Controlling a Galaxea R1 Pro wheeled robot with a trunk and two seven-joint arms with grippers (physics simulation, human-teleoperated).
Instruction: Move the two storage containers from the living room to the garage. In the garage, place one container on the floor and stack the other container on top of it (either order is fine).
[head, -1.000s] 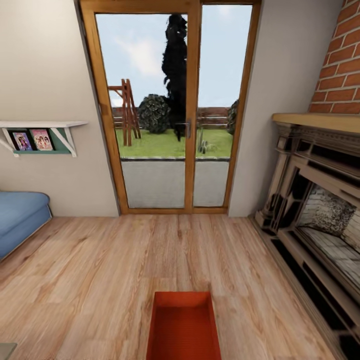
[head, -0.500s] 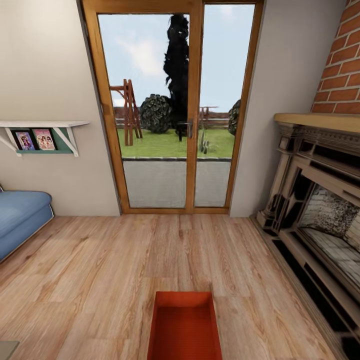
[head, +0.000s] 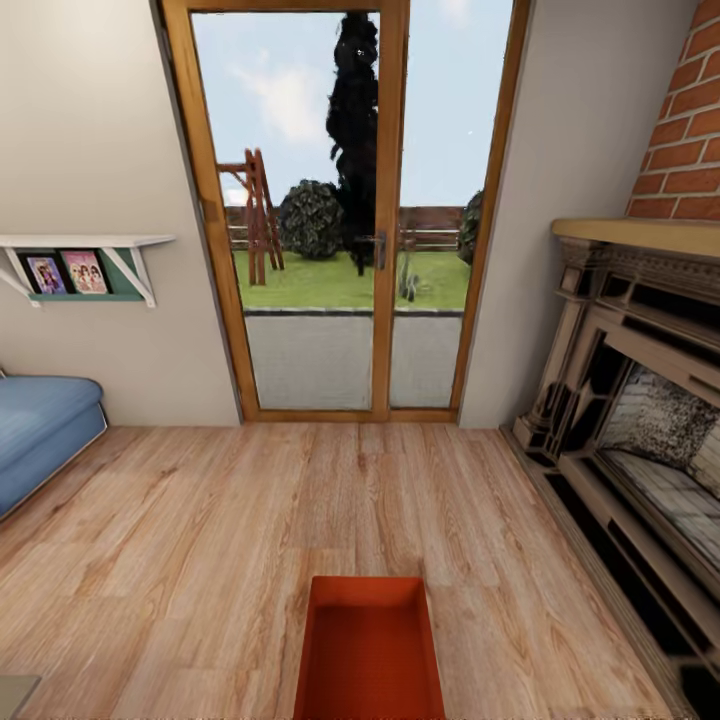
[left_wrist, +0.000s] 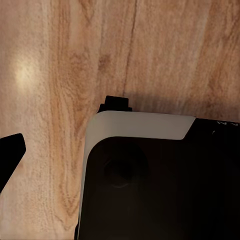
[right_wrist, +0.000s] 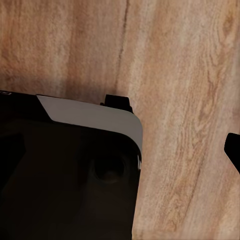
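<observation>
1 orange-red storage container sits on the light wood plank floor at the head view's lower centre, open side up, cut by the frame edge. Ahead: wood-framed glass door. Brick fireplace to the right, blue sofa to the left. Wrist views show dark robot body over planks; gripper state cannot be judged.

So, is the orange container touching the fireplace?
Apart. The head view shows the storage container on the wood floor, with a wide strip of bare planks between it and the fireplace.
</observation>
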